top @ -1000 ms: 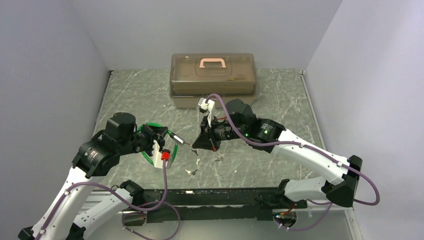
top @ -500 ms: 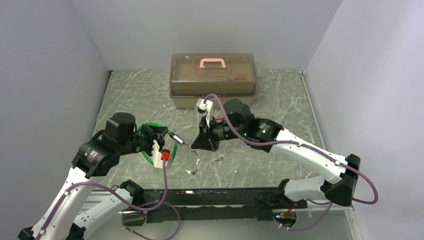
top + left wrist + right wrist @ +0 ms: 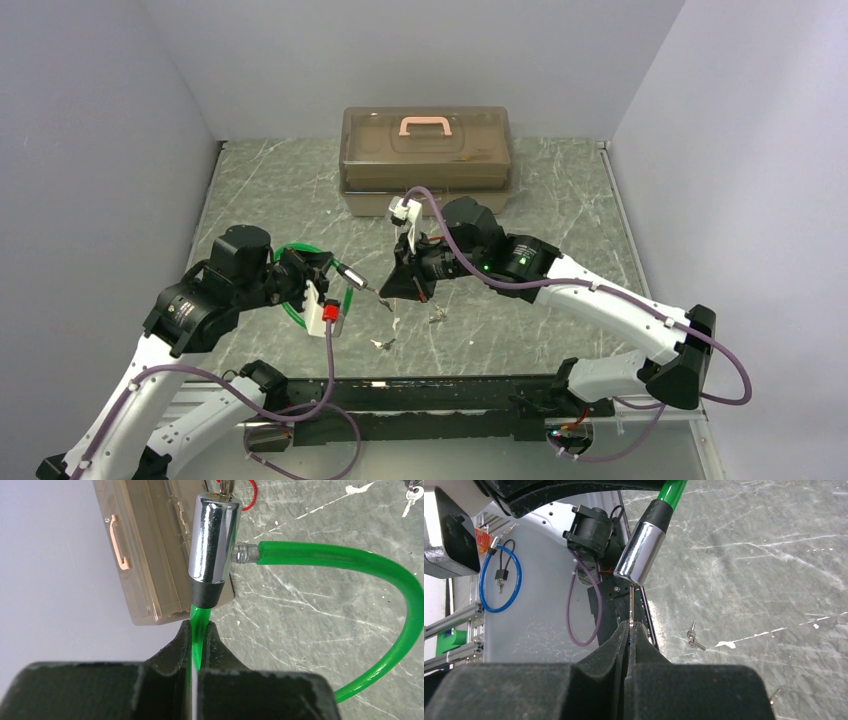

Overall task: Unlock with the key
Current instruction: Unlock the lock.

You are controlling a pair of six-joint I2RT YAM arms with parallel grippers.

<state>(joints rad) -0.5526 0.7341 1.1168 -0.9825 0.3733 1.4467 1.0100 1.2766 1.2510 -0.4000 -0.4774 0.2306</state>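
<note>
My left gripper [image 3: 199, 627] is shut on the green cable [image 3: 350, 565] just below the chrome lock cylinder [image 3: 212, 540], and holds it off the table. My right gripper [image 3: 630, 626] is shut on the key [image 3: 631, 605], a thin silver blade. The key's tip meets the lower end of the lock cylinder [image 3: 640, 555]. From above, the cylinder [image 3: 352, 276] lies between the two grippers, with the right gripper [image 3: 385, 290] close on its right. A red wire [image 3: 252, 490] shows beside the key's end.
A brown toolbox [image 3: 427, 150] with a pink handle stands at the back. Loose small keys [image 3: 437, 317] lie on the marble table below the right gripper, and more keys [image 3: 383, 343] lie nearer the front. A blue cable loop [image 3: 499, 580] lies well beyond the table's near edge.
The right arm has edged slightly left toward the cylinder. The left gripper and cable have barely shifted. Both grips are unchanged.
</note>
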